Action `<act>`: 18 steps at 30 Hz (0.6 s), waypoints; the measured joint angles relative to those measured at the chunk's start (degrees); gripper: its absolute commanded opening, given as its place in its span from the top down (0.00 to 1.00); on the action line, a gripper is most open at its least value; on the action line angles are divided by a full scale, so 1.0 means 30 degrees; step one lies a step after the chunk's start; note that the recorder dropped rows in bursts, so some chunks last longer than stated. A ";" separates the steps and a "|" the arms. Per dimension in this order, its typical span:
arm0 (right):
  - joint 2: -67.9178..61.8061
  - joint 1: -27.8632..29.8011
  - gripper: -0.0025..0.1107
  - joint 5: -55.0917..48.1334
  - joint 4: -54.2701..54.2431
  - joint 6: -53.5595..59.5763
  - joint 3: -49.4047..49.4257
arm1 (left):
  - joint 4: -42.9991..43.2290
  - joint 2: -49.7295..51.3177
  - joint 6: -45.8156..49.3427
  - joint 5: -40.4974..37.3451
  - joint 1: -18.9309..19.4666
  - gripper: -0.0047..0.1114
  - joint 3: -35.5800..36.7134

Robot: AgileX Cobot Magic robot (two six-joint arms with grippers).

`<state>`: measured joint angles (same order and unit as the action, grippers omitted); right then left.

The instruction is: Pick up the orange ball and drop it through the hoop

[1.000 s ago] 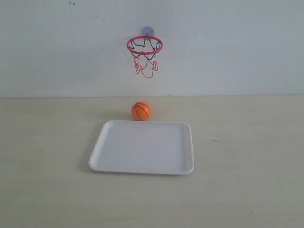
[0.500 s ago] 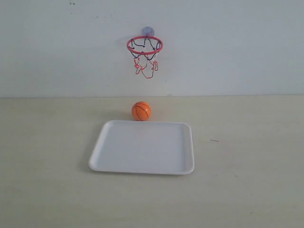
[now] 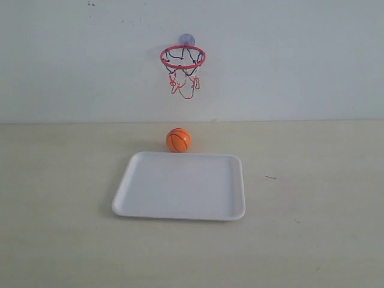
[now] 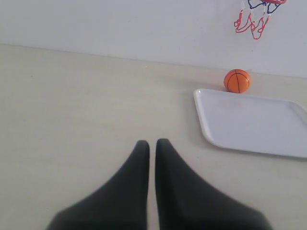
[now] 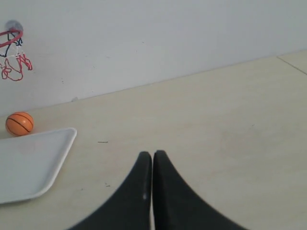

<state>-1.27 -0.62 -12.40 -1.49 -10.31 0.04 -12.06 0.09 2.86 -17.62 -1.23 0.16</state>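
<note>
Ball [image 3: 178, 140]: being seated just behind tray [image 3: 180, 186].
Hoop [image 3: 182, 57]: being hung above tray.
Left gripper [image 4: 152, 143], right gripper [image 5: 152, 154]: being held clenched, empty.

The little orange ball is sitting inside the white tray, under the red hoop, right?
No. The small orange ball sits on the pale table just behind the far rim of the flat white tray, not inside it; it is under the red-ringed hoop. The exterior view shows this.

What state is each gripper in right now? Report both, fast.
Left gripper: shut, holding nothing.
Right gripper: shut, holding nothing.
</note>
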 measured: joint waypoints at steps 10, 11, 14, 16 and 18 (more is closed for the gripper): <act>0.0254 0.0000 0.98 -0.2031 -0.1170 0.3194 0.0000 | 0.0000 0.0000 0.0000 0.0000 0.0000 0.92 0.0000; 0.0297 0.0000 0.98 -0.2037 -0.1170 0.3156 0.0000 | 0.0000 0.0000 0.0000 0.0000 0.0000 0.92 0.0000; 0.0297 0.0000 0.98 -0.2070 -0.1170 0.3156 0.0000 | 0.0000 0.0000 0.0000 0.0000 0.0000 0.92 0.0000; 0.0340 -0.0397 0.98 -0.2112 -0.1212 0.3156 0.0000 | 0.0000 0.0000 0.0000 0.0000 0.0000 0.92 0.0000; 0.0340 -0.1197 0.98 -0.2112 -0.1260 0.3156 0.0000 | 0.0000 0.0000 0.0000 0.0000 0.0000 0.92 0.0000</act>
<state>-0.24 -4.21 -18.74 -5.27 -0.84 0.04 -12.06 0.09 2.86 -17.62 -1.23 0.16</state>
